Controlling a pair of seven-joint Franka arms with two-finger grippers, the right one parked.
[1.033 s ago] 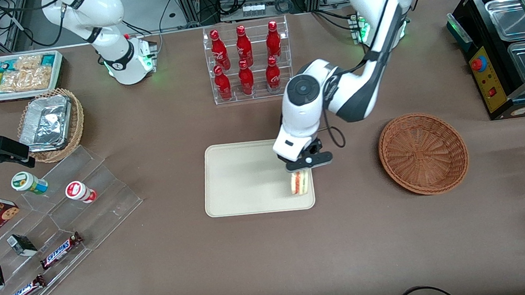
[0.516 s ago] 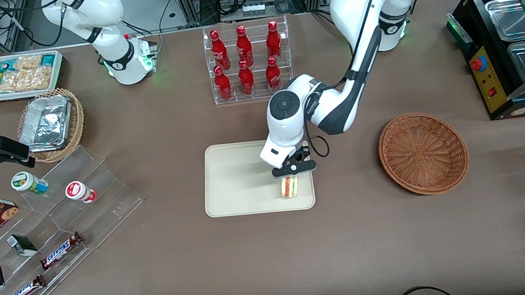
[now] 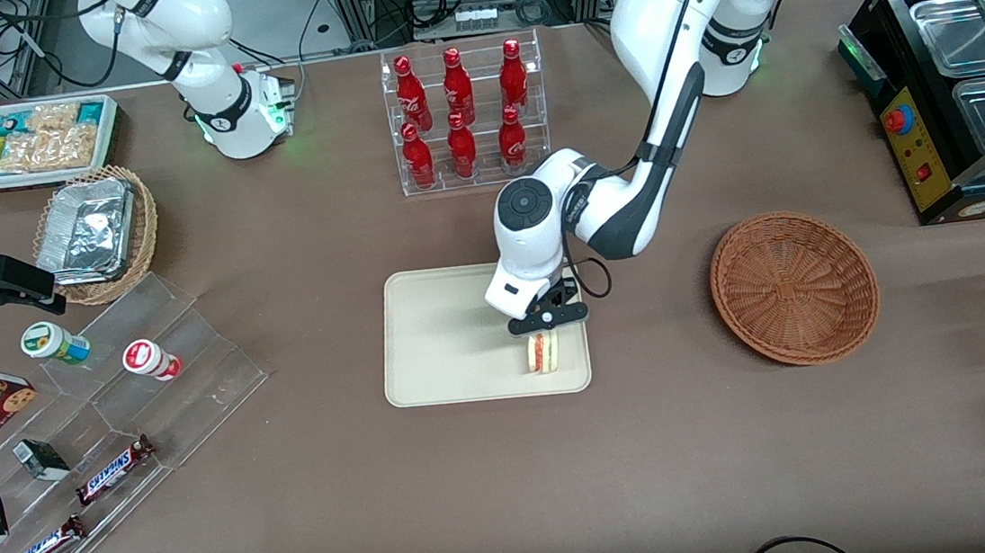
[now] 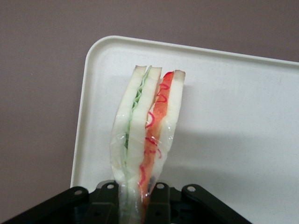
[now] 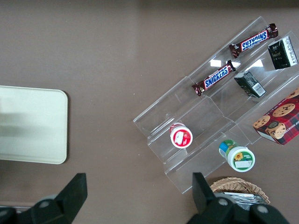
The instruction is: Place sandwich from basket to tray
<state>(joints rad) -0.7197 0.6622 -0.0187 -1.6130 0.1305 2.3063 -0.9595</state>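
From the front, the gripper (image 3: 541, 330) holds the sandwich (image 3: 541, 353) over the tray (image 3: 445, 344), at the end toward the empty basket (image 3: 793, 286), while the wrist view shows its fingers (image 4: 160, 200) clamped on the wrapped sandwich (image 4: 147, 130), so it should lower gently until the bread rests before letting go.

In the wrist view the hand (image 4: 138, 205) is cut off by the picture's edge, so only its finger (image 4: 105, 205) bases show, pressed on the sandwich (image 4: 147, 135), whose gripped end runs out of sight. The tray (image 4: 233, 140) is cropped too. From the front, the arm hides part of the tray's rim.
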